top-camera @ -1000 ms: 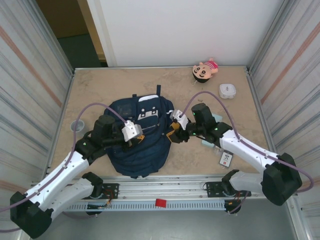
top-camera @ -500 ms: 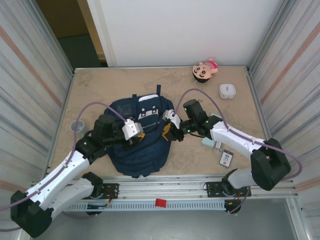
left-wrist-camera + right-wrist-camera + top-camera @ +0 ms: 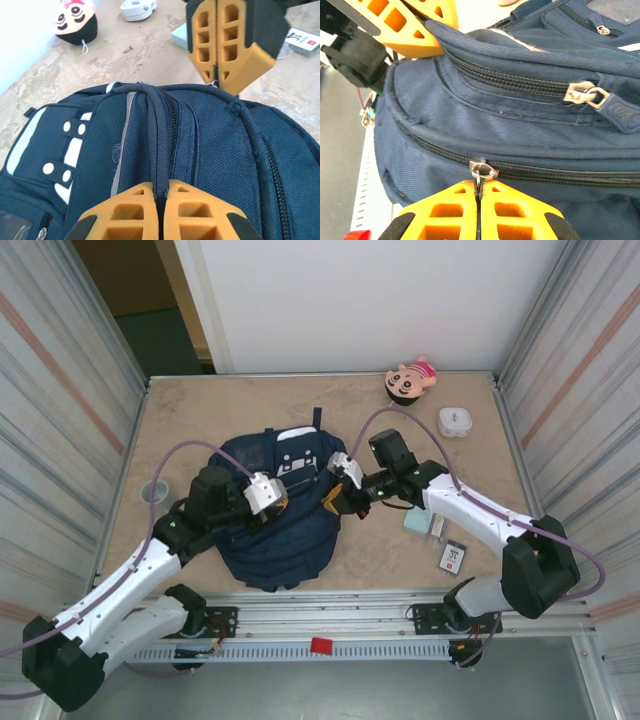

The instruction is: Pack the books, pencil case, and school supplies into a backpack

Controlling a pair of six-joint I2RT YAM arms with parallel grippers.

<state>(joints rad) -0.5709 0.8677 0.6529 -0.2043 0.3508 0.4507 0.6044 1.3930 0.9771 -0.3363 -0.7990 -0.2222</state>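
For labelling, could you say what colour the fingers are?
The fingers are orange-yellow, clearest in right wrist view.

Navy backpack (image 3: 285,550) with white patches

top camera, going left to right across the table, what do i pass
left gripper → right gripper → mint pencil case → black-and-white packet; the backpack lies under both grippers, so it is left out

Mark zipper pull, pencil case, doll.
zipper pull (image 3: 482,171): right wrist view, on its metal ring at the lower zip track.
pencil case (image 3: 414,523): top external view, on the mint end showing beside the right arm.
doll (image 3: 403,381): top external view, on its face.
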